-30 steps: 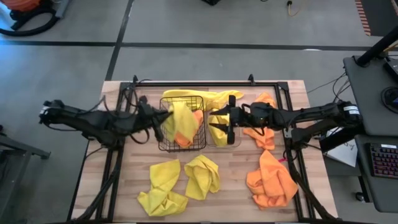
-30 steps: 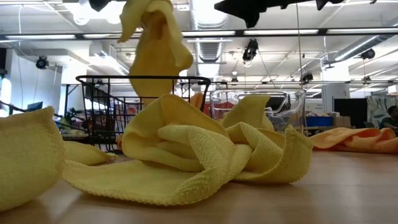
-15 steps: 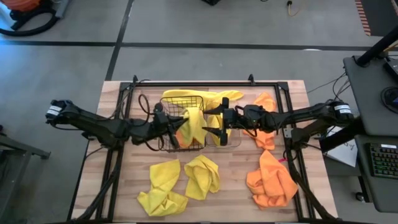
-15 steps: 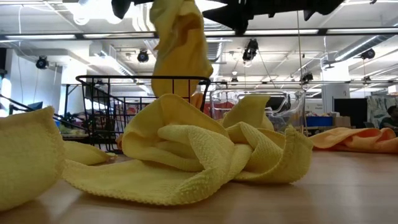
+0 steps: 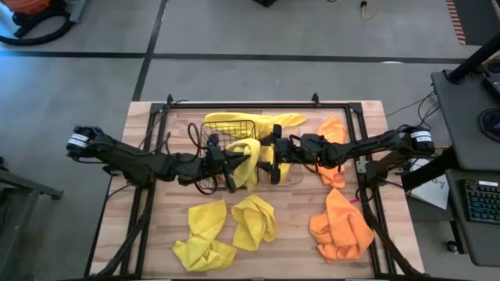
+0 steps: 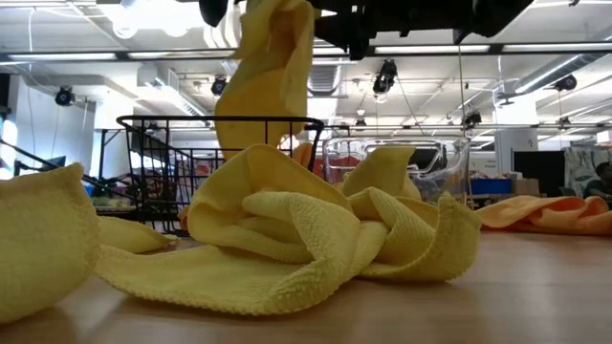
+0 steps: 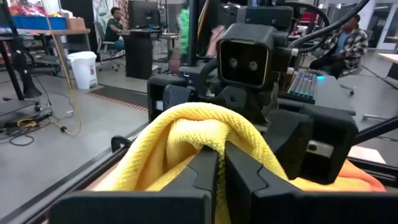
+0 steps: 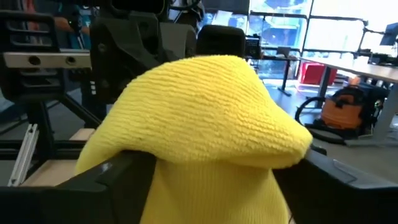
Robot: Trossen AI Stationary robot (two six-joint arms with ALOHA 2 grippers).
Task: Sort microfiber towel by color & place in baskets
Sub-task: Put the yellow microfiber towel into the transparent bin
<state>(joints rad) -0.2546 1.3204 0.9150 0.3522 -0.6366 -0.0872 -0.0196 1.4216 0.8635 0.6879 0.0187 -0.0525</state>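
A yellow towel point(image 5: 247, 154) hangs in the air over the right rim of the black wire basket point(image 5: 223, 125), beside the clear bin point(image 5: 294, 176). My left gripper point(image 5: 233, 160) is shut on it. My right gripper point(image 5: 273, 161) is open and faces the left one. In the right wrist view its fingers stand on either side of the towel's humped top point(image 8: 205, 106); whether they touch it cannot be told. In the low view the towel point(image 6: 268, 81) dangles at the basket point(image 6: 153, 162). An orange towel lies inside the basket. My left gripper pinches the yellow towel's upper fold point(image 7: 205, 127) between its two fingers point(image 7: 205, 171). It comes in level from the table's left. The cloth arches over the fingertips. The rest hangs slack below, its lower end below the level of the basket rim.
Two yellow towels point(image 5: 205, 234) point(image 5: 255, 220) and an orange one point(image 5: 341, 226) lie on the near table. More orange towels point(image 5: 333, 129) lie right of the clear bin, and a yellow one point(image 5: 273, 121) behind it. A crumpled yellow towel point(image 6: 316, 234) fills the low view's foreground.
My left gripper has carried the hanging yellow towel toward the table's right, from over the wire basket's left part to its right rim. My right gripper, open throughout, has moved left toward the towel until its fingers flank it.
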